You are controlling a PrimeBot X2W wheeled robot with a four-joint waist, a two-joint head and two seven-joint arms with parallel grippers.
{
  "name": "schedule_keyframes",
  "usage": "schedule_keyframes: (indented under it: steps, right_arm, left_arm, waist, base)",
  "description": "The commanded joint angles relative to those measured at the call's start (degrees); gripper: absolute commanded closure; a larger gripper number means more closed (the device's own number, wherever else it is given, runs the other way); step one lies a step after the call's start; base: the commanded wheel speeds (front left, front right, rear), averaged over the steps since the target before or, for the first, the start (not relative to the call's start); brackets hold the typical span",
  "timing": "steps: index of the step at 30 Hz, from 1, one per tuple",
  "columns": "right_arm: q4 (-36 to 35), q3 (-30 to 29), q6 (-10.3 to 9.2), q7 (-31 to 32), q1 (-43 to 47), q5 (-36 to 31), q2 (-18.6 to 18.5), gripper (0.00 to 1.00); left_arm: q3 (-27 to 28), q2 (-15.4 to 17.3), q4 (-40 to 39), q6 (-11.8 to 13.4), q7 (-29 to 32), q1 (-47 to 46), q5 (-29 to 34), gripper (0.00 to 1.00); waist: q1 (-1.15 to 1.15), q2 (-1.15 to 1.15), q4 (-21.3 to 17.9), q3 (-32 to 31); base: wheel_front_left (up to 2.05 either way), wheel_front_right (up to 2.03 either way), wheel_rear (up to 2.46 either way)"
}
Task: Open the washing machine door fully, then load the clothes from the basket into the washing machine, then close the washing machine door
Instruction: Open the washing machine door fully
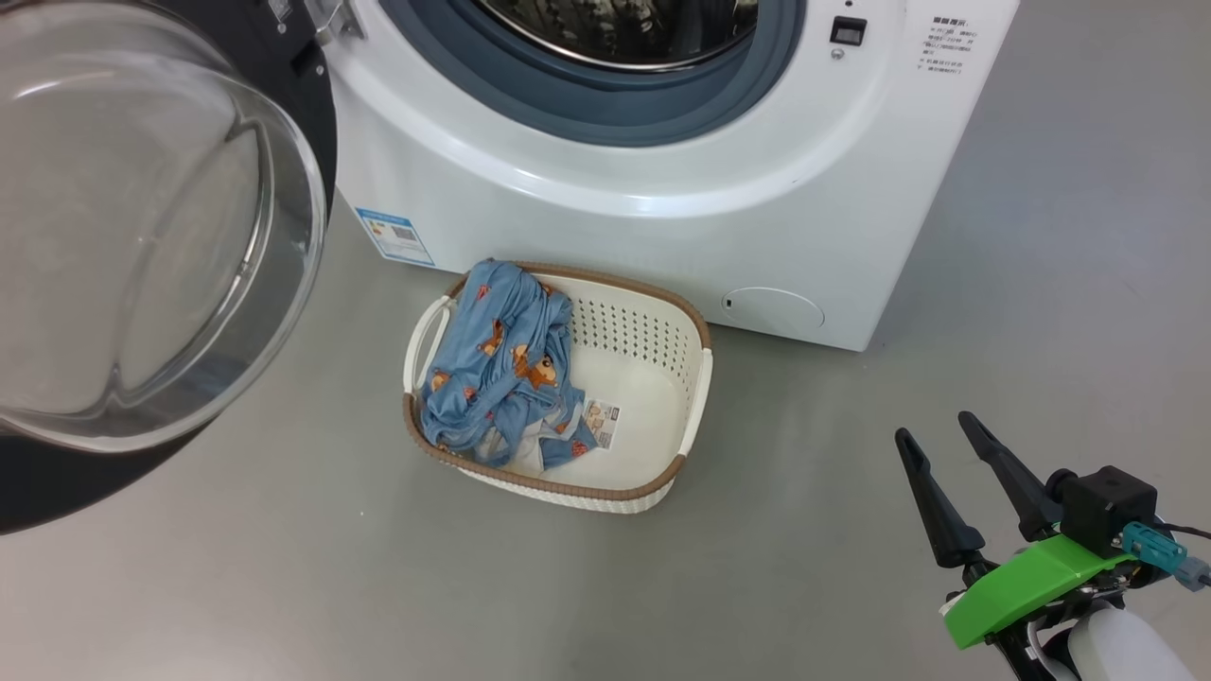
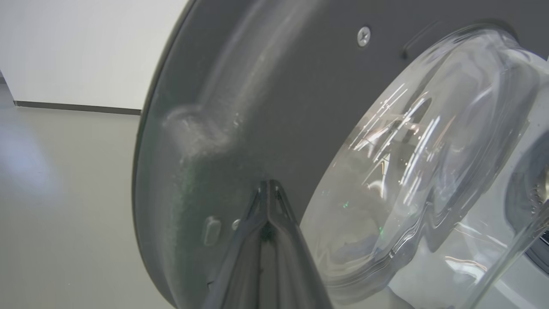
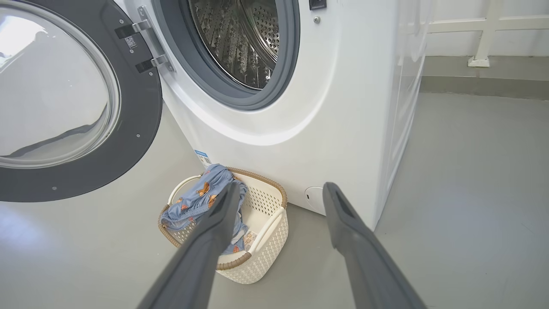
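The washing machine (image 1: 662, 227) stands with its door (image 1: 161, 236) swung out to the left, the glass bowl facing me. The steel drum (image 3: 240, 38) looks bare inside. In front of the machine on the floor sits the basket (image 1: 662, 378), with the blue bear-print clothes (image 1: 501, 369) heaped in its left half. My right gripper (image 1: 937, 430) hovers open to the right of the basket, holding nothing. In the right wrist view its left finger crosses in front of the basket (image 3: 266, 244) and clothes (image 3: 193, 201). My left gripper (image 2: 268, 186) is shut, tips close against the door's dark inner ring (image 2: 266, 107); contact cannot be told.
Grey floor (image 1: 851, 530) spreads around the basket and to the right of the machine. A white wall with a dark baseboard (image 2: 77, 107) lies beyond the door. A white frame (image 3: 484, 38) stands against the far wall behind the machine.
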Motion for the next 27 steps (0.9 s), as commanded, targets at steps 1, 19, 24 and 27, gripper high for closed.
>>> schedule_keyframes:
  steps: [1,19,24,27]
  right_arm:
    - [-1.14,1.09,0.09,-0.69,-0.74,-0.33,-0.31,0.00]
    - [-1.18,0.93,0.09,-0.69,1.71,0.54,0.92,0.00]
    - [-1.31,-0.20,0.09,-0.69,2.58,0.80,1.00,0.00]
    - [-1.39,-1.15,0.09,-0.69,3.19,0.96,0.92,0.00]
  left_arm:
    - [1.51,3.77,-1.31,-0.26,-0.30,-0.70,0.33,1.00]
    - [-6.74,-3.54,-18.40,-0.56,-0.30,16.40,-3.50,0.00]
    - [-12.07,-4.65,-24.09,-0.56,-0.30,22.05,-5.78,0.00]
    - [-15.04,-4.64,-27.08,-0.57,-0.30,24.75,-7.87,0.00]
  waist:
    - [0.00,0.00,0.02,-0.36]
    - [0.00,0.00,-2.18,-6.44]
    - [0.00,0.00,-4.11,-7.43]
    - [0.00,0.00,-5.52,-7.86]
  base:
    - [0.00,0.00,0.00]
    - [0.00,0.00,0.00]
    - [0.00,0.00,0.00]
    - [0.00,0.00,0.00]
